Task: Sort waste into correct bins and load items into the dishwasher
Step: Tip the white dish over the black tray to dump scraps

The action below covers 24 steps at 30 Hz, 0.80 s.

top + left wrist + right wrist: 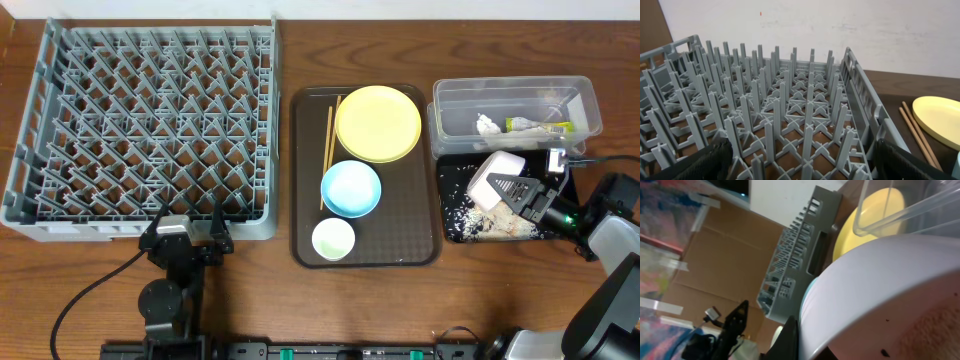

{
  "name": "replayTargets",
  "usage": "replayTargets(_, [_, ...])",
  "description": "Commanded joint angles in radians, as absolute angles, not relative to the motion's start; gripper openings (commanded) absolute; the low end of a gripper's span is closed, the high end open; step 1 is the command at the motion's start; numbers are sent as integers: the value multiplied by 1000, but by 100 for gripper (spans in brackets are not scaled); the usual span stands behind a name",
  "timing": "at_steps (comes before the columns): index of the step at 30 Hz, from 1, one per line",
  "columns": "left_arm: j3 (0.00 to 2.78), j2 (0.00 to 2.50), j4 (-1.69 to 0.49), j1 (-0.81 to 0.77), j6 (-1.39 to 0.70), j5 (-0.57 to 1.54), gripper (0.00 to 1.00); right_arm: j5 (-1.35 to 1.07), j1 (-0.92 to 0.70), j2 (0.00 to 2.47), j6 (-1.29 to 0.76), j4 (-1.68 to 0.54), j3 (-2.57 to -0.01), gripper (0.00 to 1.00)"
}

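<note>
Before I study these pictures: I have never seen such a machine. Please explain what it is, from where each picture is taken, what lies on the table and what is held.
These are two robot arms, each with a two-finger gripper. One picture looks down from above; the other two come from cameras on the wrists. On the table: a grey dish rack, a brown tray with a yellow plate, blue bowl, cup and chopsticks, a clear tub and a black tray. The right gripper holds a white bowl tilted over the black tray. The left gripper is open.
</note>
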State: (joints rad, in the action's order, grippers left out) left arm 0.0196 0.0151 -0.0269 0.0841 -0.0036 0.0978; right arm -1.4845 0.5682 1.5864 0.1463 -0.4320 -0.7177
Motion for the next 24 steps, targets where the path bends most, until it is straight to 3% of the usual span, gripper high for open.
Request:
replayTargets(1, [4, 12, -63, 89, -9, 112, 91, -1560, 579, 1588, 91, -427, -716, 1])
replayTargets(7, [4, 12, -63, 89, -9, 112, 91, -1560, 601, 1588, -8, -416, -716, 1])
replayTargets(12, [4, 12, -63, 89, -9, 112, 91, -1560, 635, 1588, -286, -395, -716, 1])
replayTargets(24, [4, 12, -63, 89, -9, 112, 91, -1560, 637, 1588, -408, -358, -716, 1])
